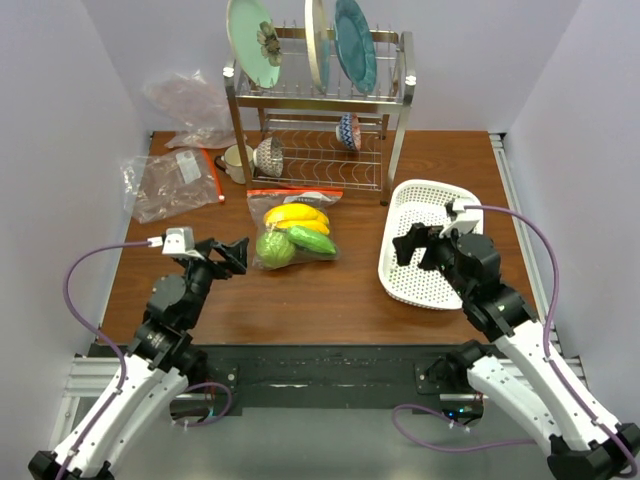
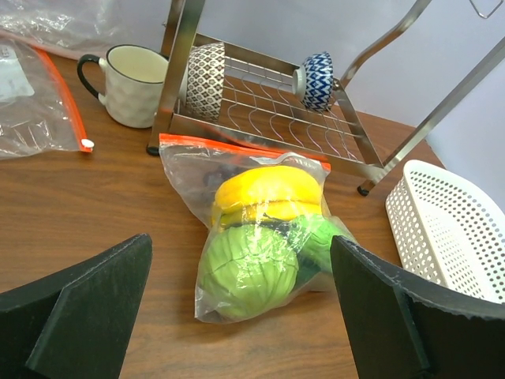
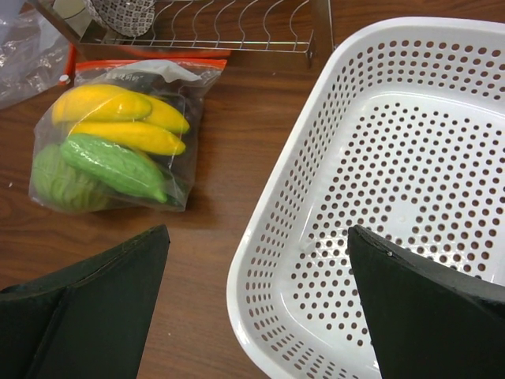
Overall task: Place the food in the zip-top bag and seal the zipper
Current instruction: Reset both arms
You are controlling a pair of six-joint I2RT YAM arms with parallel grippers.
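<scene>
- The table [image 1: 350, 290] carries everything. The dish rack [image 1: 320, 165] stands at its 12 o'clock edge in the top view, so there is little room beyond the bag's mouth.
- The white mesh basket [image 1: 425, 195] lies at 3 o'clock from the bag, and the right wrist view shows nothing in it. The loading looks finished, which leaves the seal as the step in hand.
- The zip-top bag [image 1: 293, 232] lies flat mid-table, with its mouth at 12 o'clock just beside the rack's foot and its full end at 6 o'clock.
- The left gripper [image 1: 238, 255] hovers at 9 o'clock from the bag with its jaws spread fully wide, holding nothing.
- The right gripper [image 1: 408, 247] hangs over the basket's 9 o'clock rim, equally wide apart and empty.
- The cabbage [image 2: 246, 268], the bananas [image 2: 268, 193] and the cucumber [image 3: 114, 164] fill most of the bag, with the bananas close under the mouth.
- The zipper [image 2: 241, 151] runs straight across the mouth and looks flat. Whether it is pressed shut along its whole width cannot be told.
- To seal it well, I would pin one corner with one gripper and pinch along the strip from 9 to 3 o'clock with the other. The food should be kept clear of the strip, and the approach should come from 6 o'clock to miss the rack.
</scene>
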